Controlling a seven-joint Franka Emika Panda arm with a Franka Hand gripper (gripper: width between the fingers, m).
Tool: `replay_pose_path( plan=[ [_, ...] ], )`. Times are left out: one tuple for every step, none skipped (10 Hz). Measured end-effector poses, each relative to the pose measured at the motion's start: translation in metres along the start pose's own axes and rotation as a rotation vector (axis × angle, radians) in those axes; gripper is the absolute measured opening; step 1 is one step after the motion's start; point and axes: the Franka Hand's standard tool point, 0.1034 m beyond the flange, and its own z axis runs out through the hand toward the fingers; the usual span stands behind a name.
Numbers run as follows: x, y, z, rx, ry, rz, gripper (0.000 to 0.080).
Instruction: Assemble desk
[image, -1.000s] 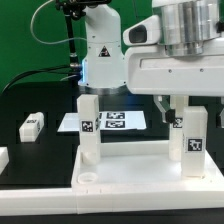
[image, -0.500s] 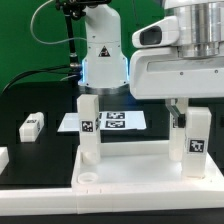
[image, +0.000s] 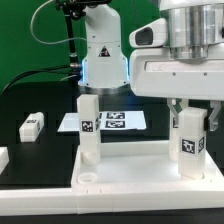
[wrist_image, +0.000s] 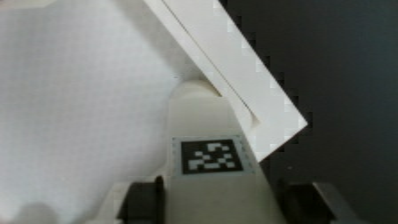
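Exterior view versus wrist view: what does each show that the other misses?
Only the exterior view shows the second upright leg, the loose leg lying on the table, the marker board and the robot's base. Only the wrist view looks down on the tool's fingers flanking the leg. Both show the tagged leg at the tool, standing on the tabletop.

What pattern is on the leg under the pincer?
The leg is plain white with small black-and-white square tags, clearest in the wrist view.

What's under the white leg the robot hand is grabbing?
The tabletop lies under that leg, which stands upright at its corner inside the raised rim. The gripper sits over the leg's top. The socket beneath is covered by the leg.
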Motion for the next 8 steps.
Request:
replay_pose_path(
  plan=[
    [-0.0013,-0.0001,0.0008,0.006,-0.017,0.186,0.0295],
    [-0.0027,-0.0019,0.0018,0.028,-0.048,0.42,0.0295],
    [-0.0024,-0.0037,0.0024,0.043,-0.074,0.58,0.0294],
    [0.0001,-0.0033,0.0021,0.049,-0.088,0.671,0.0295],
    [0.0016,-0.0032,0.0013,0.05,-0.091,0.749,0.0295],
    [0.002,-0.0029,0.0009,0.048,-0.092,0.767,0.0295],
    [0.0015,-0.0026,0.0017,0.047,-0.091,0.752,0.0295],
    [0.0007,-0.0014,0.0026,0.046,-0.084,0.653,0.0295]
  ],
)
